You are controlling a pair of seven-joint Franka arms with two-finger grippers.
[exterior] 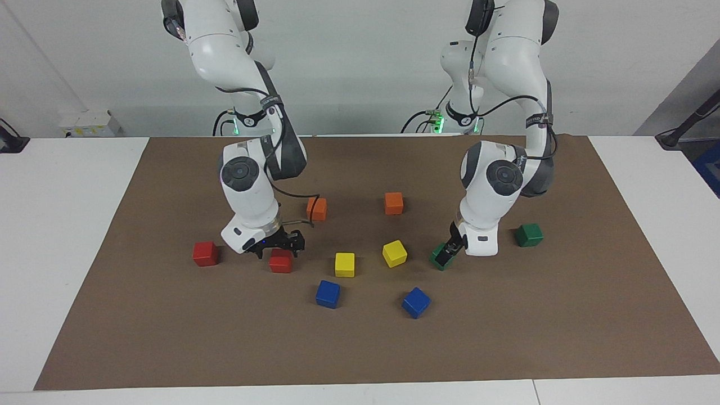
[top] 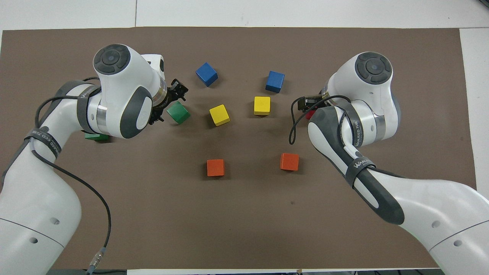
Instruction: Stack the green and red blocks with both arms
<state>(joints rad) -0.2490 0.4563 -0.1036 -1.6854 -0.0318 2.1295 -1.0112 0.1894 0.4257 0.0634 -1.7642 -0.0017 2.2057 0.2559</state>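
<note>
Two red blocks lie toward the right arm's end: one (exterior: 280,262) directly under my right gripper (exterior: 277,246), the other (exterior: 205,253) alone beside it. The right gripper is open and low, its fingers spread to either side just above that red block (top: 310,114), which is mostly covered in the overhead view. A green block (exterior: 439,259) lies beside a yellow cube, and my open left gripper (exterior: 450,251) is still above and beside it; I cannot tell whether it touches. In the overhead view the left gripper (top: 168,103) stands beside this green block (top: 178,113). The second green block (exterior: 529,234) sits free toward the left arm's end.
On the brown mat (exterior: 360,349) lie two orange cubes (exterior: 317,208) (exterior: 394,203) nearer to the robots, two yellow cubes (exterior: 345,264) (exterior: 394,253) between the grippers, and two blue cubes (exterior: 328,293) (exterior: 416,302) farther out.
</note>
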